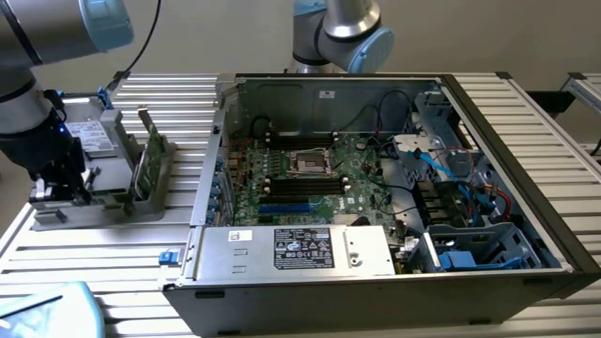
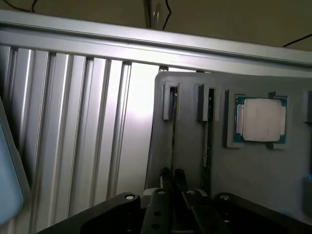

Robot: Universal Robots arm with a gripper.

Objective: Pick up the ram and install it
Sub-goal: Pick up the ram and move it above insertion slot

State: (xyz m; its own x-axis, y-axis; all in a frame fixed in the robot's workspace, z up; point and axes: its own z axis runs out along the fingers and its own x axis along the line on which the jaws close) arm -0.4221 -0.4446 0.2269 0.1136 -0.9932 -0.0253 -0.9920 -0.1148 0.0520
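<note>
Gripper [image 1: 64,191] [image 2: 172,177]: fingers together, at the exterior view's lower left, over the grey holder [image 1: 111,211] [image 2: 253,185].
Ram [image 1: 148,151] [image 2: 206,141]: upright in a holder slot, left of the computer case [image 1: 376,296]; contact with the fingers unclear.

Arm [image 1: 24,105] reaching down, claw [image 2: 173,174] closed

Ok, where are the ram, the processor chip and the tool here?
ram [image 1: 148,165], exterior view, middle of the upright green board.
processor chip [image 2: 261,119], wrist view, centre of its silver lid.
tool [image 2: 172,176], wrist view, midway between its fingertips.
</note>
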